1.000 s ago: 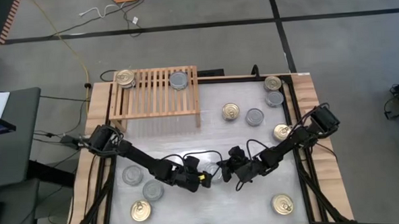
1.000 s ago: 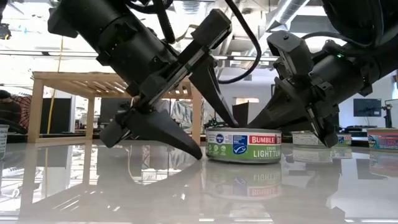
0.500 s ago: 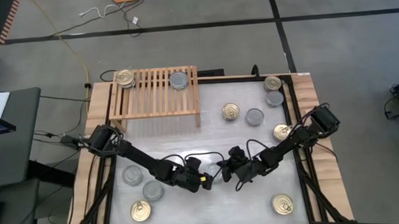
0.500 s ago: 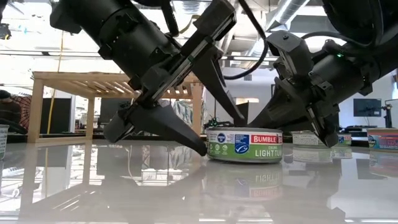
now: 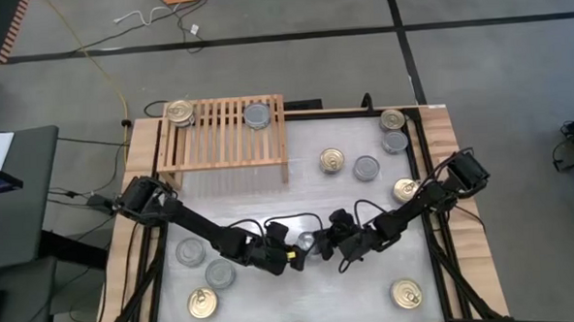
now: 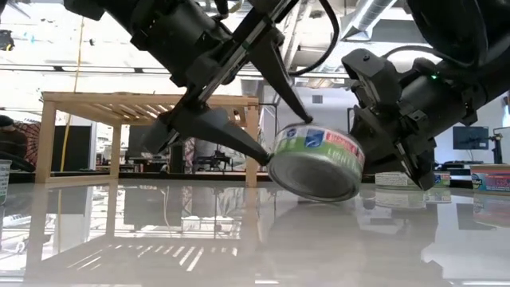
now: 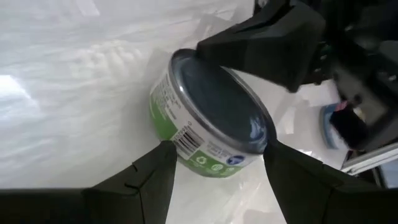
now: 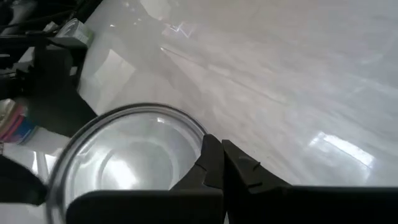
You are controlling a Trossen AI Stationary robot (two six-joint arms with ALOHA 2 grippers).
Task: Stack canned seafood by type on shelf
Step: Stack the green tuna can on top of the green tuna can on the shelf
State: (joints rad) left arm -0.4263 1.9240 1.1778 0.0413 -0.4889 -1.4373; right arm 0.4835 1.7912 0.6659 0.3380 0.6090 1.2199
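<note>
The held can (image 6: 315, 159) is a short tin with a green and red label and a plain silver-grey top (image 7: 217, 99). It sits near the table's middle, toward the near edge (image 5: 308, 241). My left gripper (image 7: 217, 165) is part open, its fingertips against it. My right gripper (image 8: 217, 152) is shut, and its tips stand right beside the can's rim (image 8: 186, 127). The light-wood shelf (image 5: 228, 134) stands at the far left. On its slats are a gold-topped can (image 5: 179, 111) and a silver-topped can (image 5: 258, 115). My left gripper has the can's side wall (image 7: 186, 146) between its two fingers, one on each side of the label. The fingers (image 6: 239, 143) slant down from the table's left. The can is tilted and sits just above the table, top turned away from the near edge. My right gripper's shut tips are at the can's top rim (image 8: 198, 134); I cannot tell whether they touch it.
Loose cans lie around: gold (image 5: 332, 160) and silver (image 5: 366, 167) right of the shelf, three along the right edge (image 5: 395, 142), and a gold one at the near right (image 5: 406, 293). Near the left corner are two silver cans (image 5: 189, 251) and a gold one (image 5: 202, 302).
My left gripper has risen with the can between its fingers. The can stood flat on the table and is now raised and tipped. My right arm has kept still.
</note>
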